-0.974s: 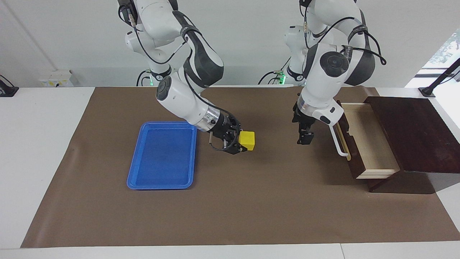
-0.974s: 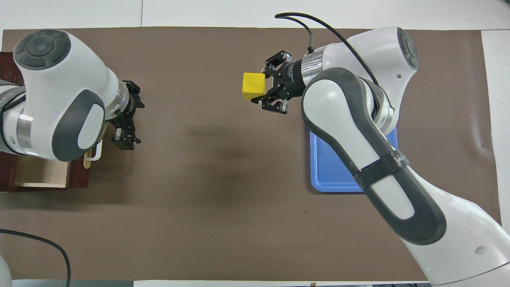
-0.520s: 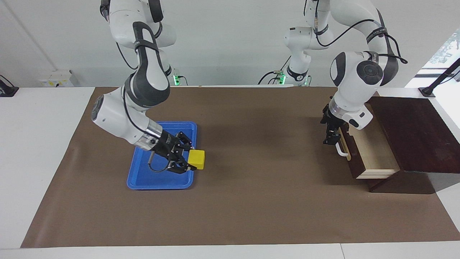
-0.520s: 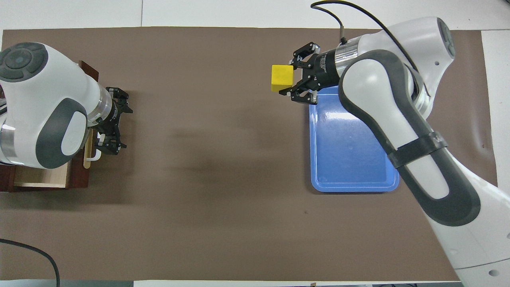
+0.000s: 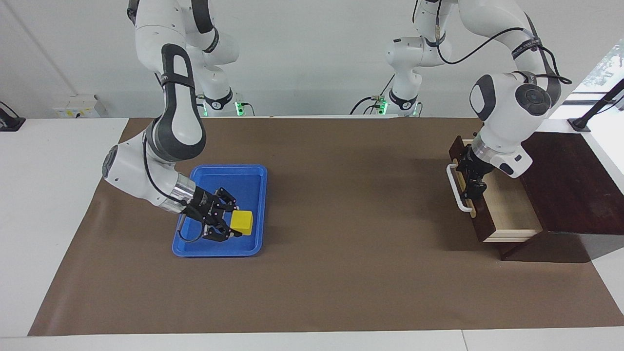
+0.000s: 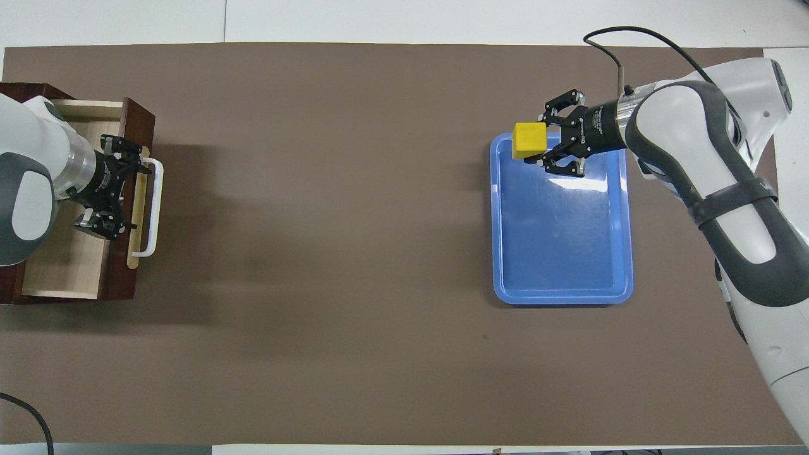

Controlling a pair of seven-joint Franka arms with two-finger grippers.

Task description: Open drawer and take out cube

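Brown mat point(image 5: 341, 273); no writing is legible.

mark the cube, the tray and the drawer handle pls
cube point(image 5: 241, 222): facing view, on its yellow top face.
tray point(image 6: 562, 294): overhead view, on the blue rim nearest the robots.
drawer handle point(image 6: 156, 208): overhead view, midway along the white bar.
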